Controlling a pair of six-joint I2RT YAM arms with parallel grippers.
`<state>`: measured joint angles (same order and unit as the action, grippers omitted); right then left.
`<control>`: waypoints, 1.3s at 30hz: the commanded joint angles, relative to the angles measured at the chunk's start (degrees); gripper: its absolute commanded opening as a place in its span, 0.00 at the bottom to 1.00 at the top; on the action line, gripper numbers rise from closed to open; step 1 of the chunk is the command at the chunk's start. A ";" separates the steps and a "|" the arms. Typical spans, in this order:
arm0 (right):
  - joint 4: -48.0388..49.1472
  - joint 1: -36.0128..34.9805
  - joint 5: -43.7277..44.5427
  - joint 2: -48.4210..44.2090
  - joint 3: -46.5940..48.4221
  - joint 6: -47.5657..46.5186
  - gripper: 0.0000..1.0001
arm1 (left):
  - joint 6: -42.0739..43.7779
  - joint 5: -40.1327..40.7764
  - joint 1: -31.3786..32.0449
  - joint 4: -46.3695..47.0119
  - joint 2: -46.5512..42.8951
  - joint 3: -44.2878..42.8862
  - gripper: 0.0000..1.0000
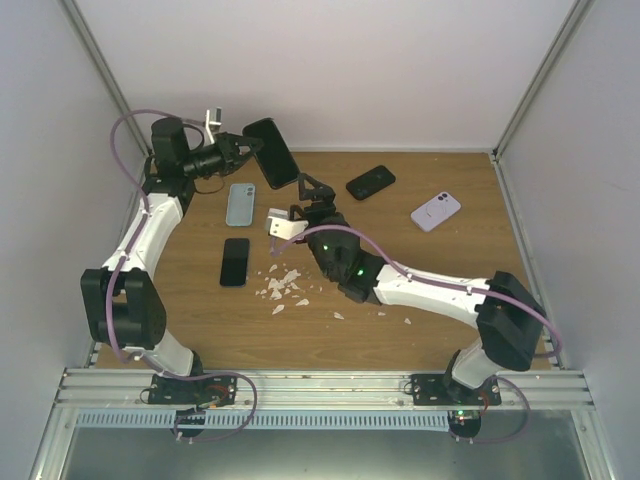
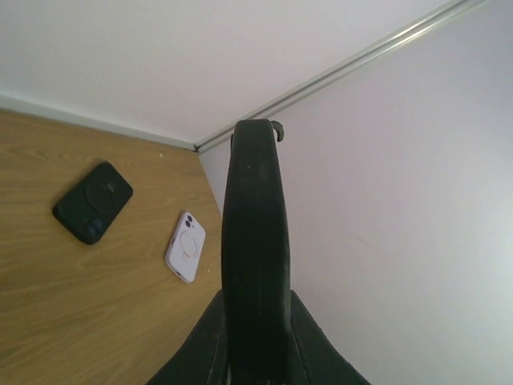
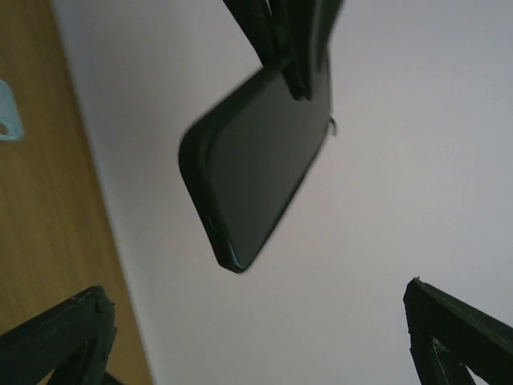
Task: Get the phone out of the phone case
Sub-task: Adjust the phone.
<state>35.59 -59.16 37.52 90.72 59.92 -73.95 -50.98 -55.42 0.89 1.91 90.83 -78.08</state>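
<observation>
My left gripper (image 1: 245,148) is shut on a phone in a black case (image 1: 271,152) and holds it in the air over the back left of the table. In the left wrist view the cased phone (image 2: 255,241) stands edge-on between my fingers. My right gripper (image 1: 308,192) is open, just right of and below the held phone, not touching it. In the right wrist view the cased phone (image 3: 256,160) hangs above my open fingers (image 3: 60,337), with its lower corner free.
A light blue case (image 1: 240,204) and a bare black phone (image 1: 235,261) lie at the left. A black case (image 1: 370,182) and a lilac case (image 1: 436,211) lie at the back right. White scraps (image 1: 283,288) litter the wooden table (image 1: 420,330).
</observation>
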 commanded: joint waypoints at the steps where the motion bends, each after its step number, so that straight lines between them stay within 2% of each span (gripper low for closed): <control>1: -29.53 0.67 -8.40 -3.31 8.28 21.21 0.99 | 7.01 -0.33 -0.17 1.26 -1.11 -3.36 0.00; 5: -43.27 2.97 -18.57 -5.20 12.54 30.12 0.99 | 10.19 -0.76 -0.18 0.40 -1.18 -3.49 0.00; 9: -53.47 7.98 -33.78 -6.96 16.95 38.52 1.00 | 13.63 -1.78 -0.18 -0.63 -1.19 -3.74 0.00; 13: -57.76 16.35 -49.01 -9.12 19.61 47.81 1.00 | 17.74 -5.11 -0.12 -1.04 -1.42 -3.74 0.00; 20: -59.15 28.82 -71.40 -13.02 17.88 60.37 1.00 | 24.66 -11.45 1.22 -3.23 -1.04 -4.30 0.00; 24: -57.08 33.36 -80.98 -14.85 14.51 66.65 1.00 | 28.28 -13.23 3.42 -5.15 -1.05 -4.90 0.00; 28: -53.44 36.65 -90.50 -15.66 11.58 71.68 1.00 | 35.75 -15.32 6.93 -10.71 -0.90 -6.85 0.00; 32: -51.12 37.70 -94.75 -15.36 9.77 73.81 0.98 | 40.45 -17.91 10.11 -14.70 -1.11 -7.30 0.00; 39: -47.69 37.75 -97.23 -14.80 7.93 79.44 0.78 | 48.58 -15.79 16.30 -21.14 -2.70 -7.30 0.00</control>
<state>-15.90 -21.85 -55.05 75.75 68.95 0.89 -8.91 -70.11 14.59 -17.04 90.80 -83.46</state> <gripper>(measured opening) 0.819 0.099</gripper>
